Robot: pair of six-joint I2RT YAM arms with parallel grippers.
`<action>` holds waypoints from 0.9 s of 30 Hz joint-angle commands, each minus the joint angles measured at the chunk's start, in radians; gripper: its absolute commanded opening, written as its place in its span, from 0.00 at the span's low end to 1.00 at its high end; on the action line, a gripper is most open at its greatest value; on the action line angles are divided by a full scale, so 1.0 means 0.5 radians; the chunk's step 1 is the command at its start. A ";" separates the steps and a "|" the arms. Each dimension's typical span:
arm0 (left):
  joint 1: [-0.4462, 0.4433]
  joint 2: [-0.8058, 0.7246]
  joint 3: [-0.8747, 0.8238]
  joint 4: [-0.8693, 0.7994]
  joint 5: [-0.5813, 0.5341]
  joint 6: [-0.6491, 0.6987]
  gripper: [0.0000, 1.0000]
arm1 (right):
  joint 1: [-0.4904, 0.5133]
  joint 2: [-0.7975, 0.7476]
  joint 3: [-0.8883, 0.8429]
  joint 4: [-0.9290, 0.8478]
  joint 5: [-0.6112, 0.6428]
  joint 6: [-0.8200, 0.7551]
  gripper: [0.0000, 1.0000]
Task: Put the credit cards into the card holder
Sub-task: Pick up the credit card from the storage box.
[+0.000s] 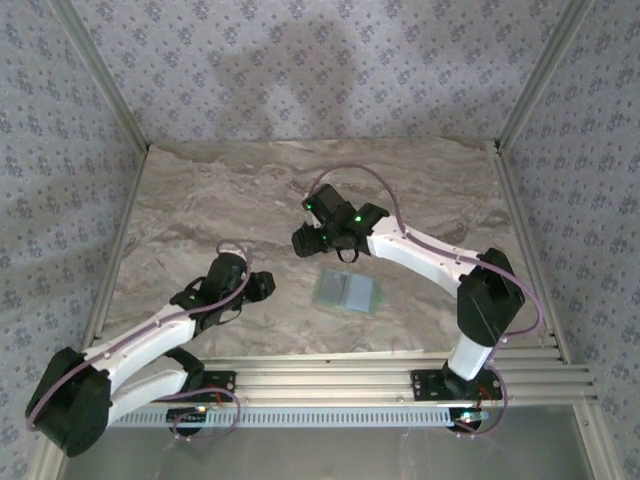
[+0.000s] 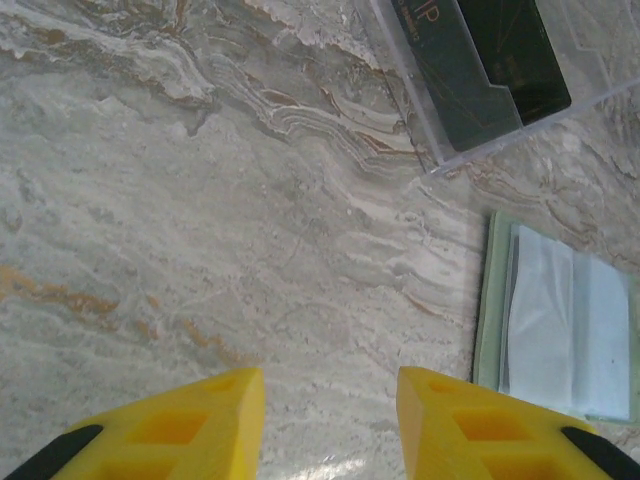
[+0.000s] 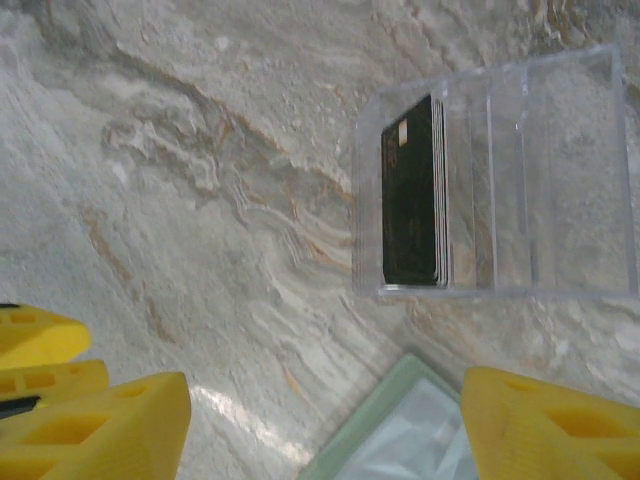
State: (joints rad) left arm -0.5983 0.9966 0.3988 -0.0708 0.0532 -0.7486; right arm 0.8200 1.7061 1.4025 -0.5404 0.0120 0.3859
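The credit cards (image 3: 410, 200) are a dark stack standing in the end slot of a clear plastic rack (image 3: 530, 170); the same cards (image 2: 485, 65) lie top right in the left wrist view. The card holder (image 1: 347, 292) lies open and flat on the table, pale green with clear pockets (image 2: 560, 335), and its corner (image 3: 420, 445) reaches the bottom of the right wrist view. My right gripper (image 3: 325, 430) hovers open over the table between rack and holder, holding nothing. My left gripper (image 2: 330, 420) is open and empty, just left of the holder.
The marble-patterned table (image 1: 220, 200) has free room at the back and left. The rack's other slots (image 3: 570, 160) hold nothing. Metal frame posts (image 1: 525, 90) and patterned walls bound the table. Yellow fingers of the left gripper (image 3: 40, 345) show at the right wrist view's left edge.
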 commanded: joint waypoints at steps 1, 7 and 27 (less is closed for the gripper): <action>0.057 0.077 0.145 0.071 0.167 0.049 0.39 | -0.048 0.005 -0.057 0.210 -0.121 -0.093 0.74; 0.243 0.270 0.184 0.228 0.346 0.016 0.39 | -0.170 0.011 -0.188 0.366 -0.348 -0.183 0.72; 0.366 1.157 0.557 0.818 0.691 -0.085 0.34 | -0.271 0.285 -0.101 0.443 -0.325 -0.216 0.49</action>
State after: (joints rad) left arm -0.4232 1.5417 0.6312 0.2749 0.3569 -0.7612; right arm 0.6899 1.8202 1.3163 -0.3206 -0.1841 0.2943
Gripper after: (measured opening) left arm 0.341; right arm 0.489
